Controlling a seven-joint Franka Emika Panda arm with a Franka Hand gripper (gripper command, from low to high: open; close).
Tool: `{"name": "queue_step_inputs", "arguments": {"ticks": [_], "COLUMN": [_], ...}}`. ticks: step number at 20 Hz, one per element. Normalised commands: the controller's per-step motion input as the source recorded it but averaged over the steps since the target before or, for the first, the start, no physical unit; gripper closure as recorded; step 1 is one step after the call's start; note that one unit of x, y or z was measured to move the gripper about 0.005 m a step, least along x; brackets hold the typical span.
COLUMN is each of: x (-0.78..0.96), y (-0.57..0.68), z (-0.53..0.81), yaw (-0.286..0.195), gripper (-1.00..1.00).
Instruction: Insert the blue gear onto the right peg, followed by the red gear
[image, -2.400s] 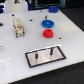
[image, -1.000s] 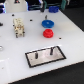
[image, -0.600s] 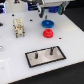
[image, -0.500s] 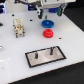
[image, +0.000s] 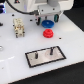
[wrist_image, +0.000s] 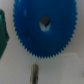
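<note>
Wrist view: flat round bright-blue plastic gear (wrist_image: 44, 27) looks light, stiff, slick; best taken by its rim. Hand (image: 47, 18) just above it, fingers open.

Blue gear (image: 47, 23): flat, bright-blue toothed disc lying on the white table, partly hidden beneath the arm; in the wrist view (wrist_image: 44, 27) its toothed rim and dark centre hole fill most of the frame. Red gear (image: 48, 34): small, chunky, lying flat just in front of the blue gear. Right peg (image: 51, 50): thin dark upright pin on the grey plate, bare, well apart from both gears.
</note>
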Motion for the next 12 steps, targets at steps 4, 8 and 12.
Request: {"name": "queue_step_inputs", "arguments": {"ticks": [4,8,12], "x": [-0.20,-0.15,-0.11], "y": [0.13,0.07,0.03], "z": [-0.35,-0.17,-0.08], "yaw": [0.000,0.000,0.000], "gripper": [1.00,1.00,1.00]}}
